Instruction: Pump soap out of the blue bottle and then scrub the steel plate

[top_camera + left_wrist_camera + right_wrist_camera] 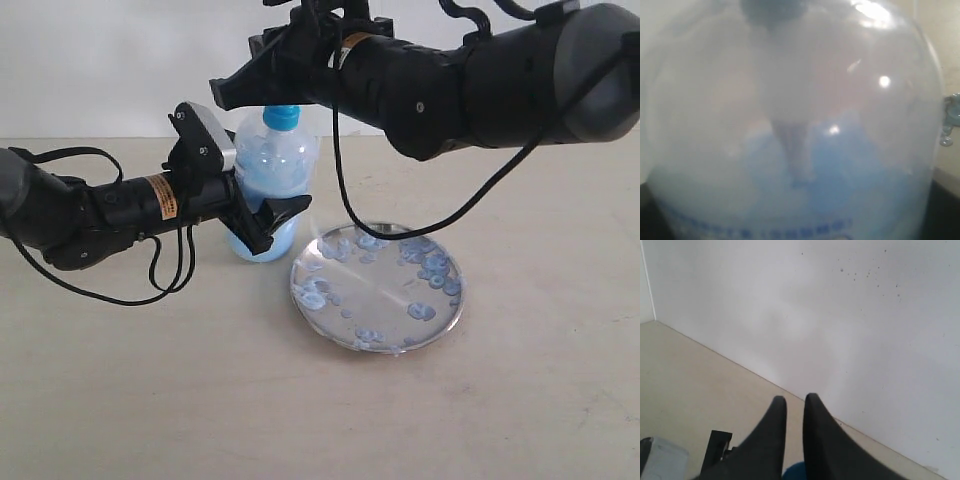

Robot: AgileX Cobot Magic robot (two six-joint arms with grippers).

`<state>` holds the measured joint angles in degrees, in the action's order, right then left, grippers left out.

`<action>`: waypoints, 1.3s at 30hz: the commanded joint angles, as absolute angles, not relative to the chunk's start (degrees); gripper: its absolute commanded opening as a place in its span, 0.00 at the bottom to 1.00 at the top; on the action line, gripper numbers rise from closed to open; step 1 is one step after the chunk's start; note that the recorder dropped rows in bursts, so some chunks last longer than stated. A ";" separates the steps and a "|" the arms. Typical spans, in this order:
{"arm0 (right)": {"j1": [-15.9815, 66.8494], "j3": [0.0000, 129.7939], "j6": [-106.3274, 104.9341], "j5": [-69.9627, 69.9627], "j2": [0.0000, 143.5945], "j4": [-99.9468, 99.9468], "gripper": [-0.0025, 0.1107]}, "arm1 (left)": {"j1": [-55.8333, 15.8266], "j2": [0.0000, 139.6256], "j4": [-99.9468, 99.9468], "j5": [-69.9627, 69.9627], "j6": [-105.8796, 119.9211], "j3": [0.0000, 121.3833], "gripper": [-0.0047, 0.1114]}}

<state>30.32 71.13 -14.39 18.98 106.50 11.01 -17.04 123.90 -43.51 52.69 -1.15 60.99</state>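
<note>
While the left gripper (268, 222) clamps the blue bottle (272, 170) at centre-left, the right gripper (218, 93), fingers pressed together, hangs just above the pump head (281, 116). Press straight down, keeping the bottle steady beside the steel plate (377, 290) at centre.

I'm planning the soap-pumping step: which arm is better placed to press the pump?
Right. The right pincer hangs shut just above the pump head of the blue bottle; the left pincer straddles the bottle's body, likely steadying it.

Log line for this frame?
left gripper: holds blue bottle | right gripper: shut, over pump head | steel plate: soap blobs
</note>
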 commanded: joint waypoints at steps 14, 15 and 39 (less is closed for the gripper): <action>30.25 68.65 -32.38 42.44 99.08 11.49 0.02 | -16.72 124.62 -33.19 56.85 -4.76 60.59 0.08; 30.25 68.65 -32.38 41.74 97.87 11.49 0.02 | -16.44 124.73 -33.19 58.92 -6.83 60.59 0.08; 29.86 68.65 -37.89 -1.68 85.08 16.07 0.02 | -15.51 131.68 -30.49 69.96 -11.98 60.59 0.72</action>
